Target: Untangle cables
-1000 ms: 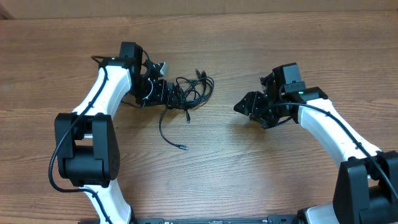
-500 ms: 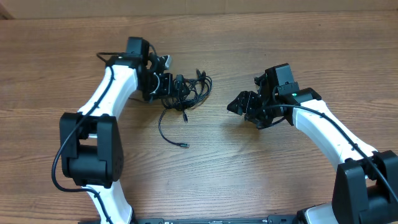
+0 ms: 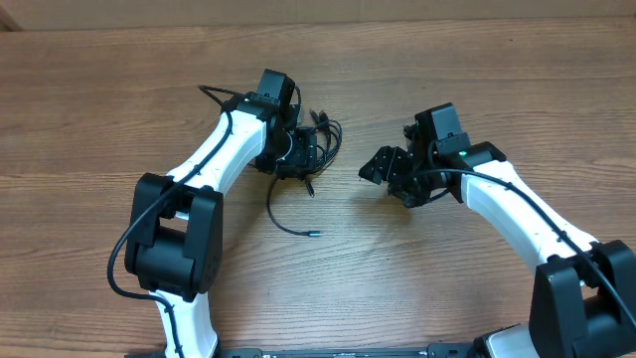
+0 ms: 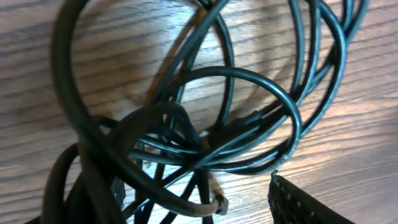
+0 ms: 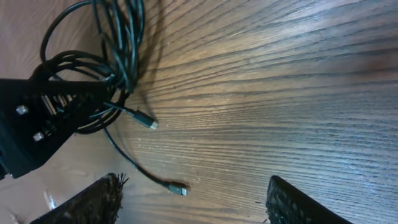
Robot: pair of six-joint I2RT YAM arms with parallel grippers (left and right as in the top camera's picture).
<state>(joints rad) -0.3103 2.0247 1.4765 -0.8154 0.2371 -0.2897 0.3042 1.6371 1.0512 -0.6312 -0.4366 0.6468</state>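
Note:
The cables (image 3: 323, 139) are a tangled bunch of thin black cords at the table's middle back. One loose end trails toward me to a small plug (image 3: 314, 235). My left gripper (image 3: 298, 151) is buried in the bunch's left side. In the left wrist view the cables (image 4: 217, 124) fill the frame. One of its fingers (image 4: 305, 202) shows with its tip right at the nearest cord, and the other is hidden. My right gripper (image 3: 376, 169) hangs open to the right of the bunch, empty. Its wrist view shows the cables (image 5: 118, 50) and the trailing plug (image 5: 180, 191).
Wooden table (image 3: 447, 60) all round, with its far edge along the top of the overhead view. The left arm (image 3: 224, 149) reaches over from the left and the right arm (image 3: 517, 204) from the right. A second short plug end (image 5: 152, 124) sticks out below the bunch.
My left arm has swung right and the bunch with its trailing end has shifted right along with it. My right gripper has crept left toward the bunch and spread wider.

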